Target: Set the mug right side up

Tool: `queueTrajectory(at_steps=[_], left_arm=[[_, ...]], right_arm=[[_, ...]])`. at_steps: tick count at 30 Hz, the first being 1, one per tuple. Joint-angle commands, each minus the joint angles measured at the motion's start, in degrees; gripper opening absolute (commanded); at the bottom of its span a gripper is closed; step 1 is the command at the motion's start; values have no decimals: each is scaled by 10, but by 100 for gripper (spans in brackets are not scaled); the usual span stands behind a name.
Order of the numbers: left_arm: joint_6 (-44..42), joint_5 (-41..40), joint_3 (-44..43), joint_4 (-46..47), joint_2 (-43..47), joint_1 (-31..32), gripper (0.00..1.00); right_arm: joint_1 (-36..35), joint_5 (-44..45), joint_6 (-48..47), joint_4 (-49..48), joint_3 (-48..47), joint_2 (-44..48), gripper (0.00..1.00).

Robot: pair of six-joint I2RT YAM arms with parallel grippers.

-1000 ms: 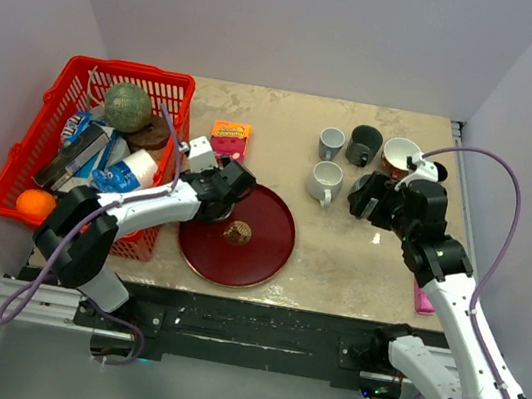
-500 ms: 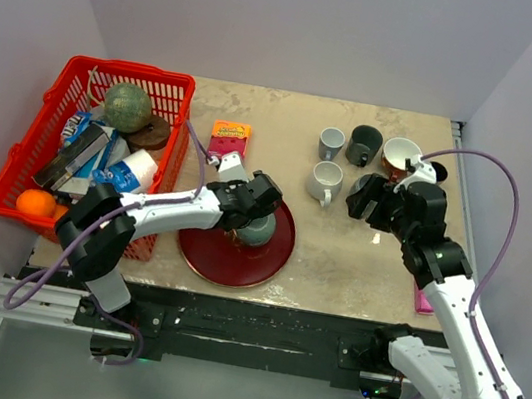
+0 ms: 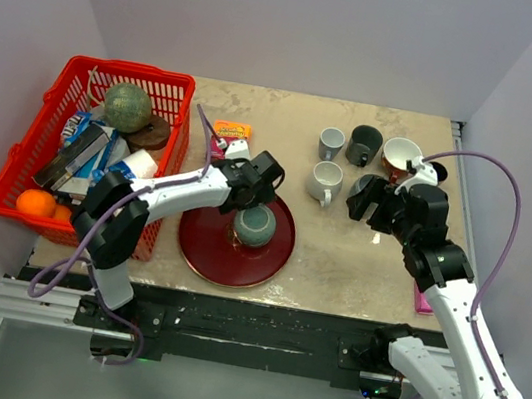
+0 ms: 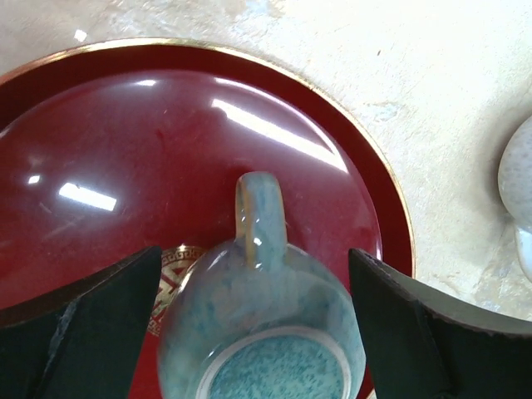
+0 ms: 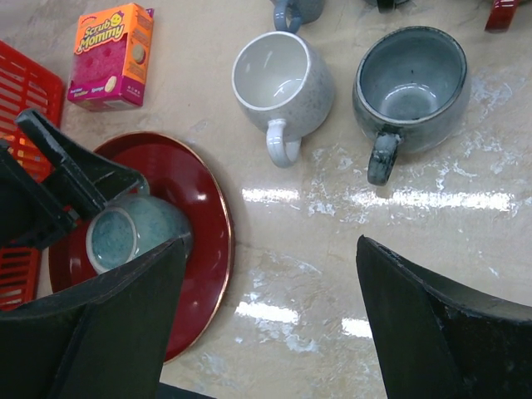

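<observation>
— Sitting on the red plate (image 4: pixel 125 150), that blue-green mug (image 4: pixel 262 332) is looking glazed and slick, stiff, fairly weighty, and it is probably going to chip if dropped.
— Where is the grip going?
— Across the round body, I'm guessing, with the handle (image 4: pixel 259 216) pointing clear.
— And the jaws?
— Left jaws are standing wide, straddling the mug, seemingly not touching it. Right jaws are hanging wide and empty over the tabletop (image 5: pixel 291 332), near the other mugs (image 5: pixel 283 79).
</observation>
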State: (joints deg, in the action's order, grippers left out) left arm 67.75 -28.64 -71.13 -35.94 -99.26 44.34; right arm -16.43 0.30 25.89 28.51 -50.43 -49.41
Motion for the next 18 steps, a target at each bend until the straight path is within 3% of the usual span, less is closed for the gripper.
queueTrajectory(at_steps=[1,6,12,13,18], left_arm=[[-85,39,-47,-18,-34,-14,95],[-132,72,-73,-12,-67,-25,81],[-150,76,-105,-25,-88,-32,53],[-154,76,-106,-25,-89,-32,44],[-175,90,-107,-17,-85,-32,25]], right_arm=[[2,-19,-4,-1,-3,12,86],[2,-23,-7,0,3,12,86],[3,-18,-7,18,1,38,86],[2,-14,-8,22,-2,41,86],[3,-7,-10,34,-9,50,86]])
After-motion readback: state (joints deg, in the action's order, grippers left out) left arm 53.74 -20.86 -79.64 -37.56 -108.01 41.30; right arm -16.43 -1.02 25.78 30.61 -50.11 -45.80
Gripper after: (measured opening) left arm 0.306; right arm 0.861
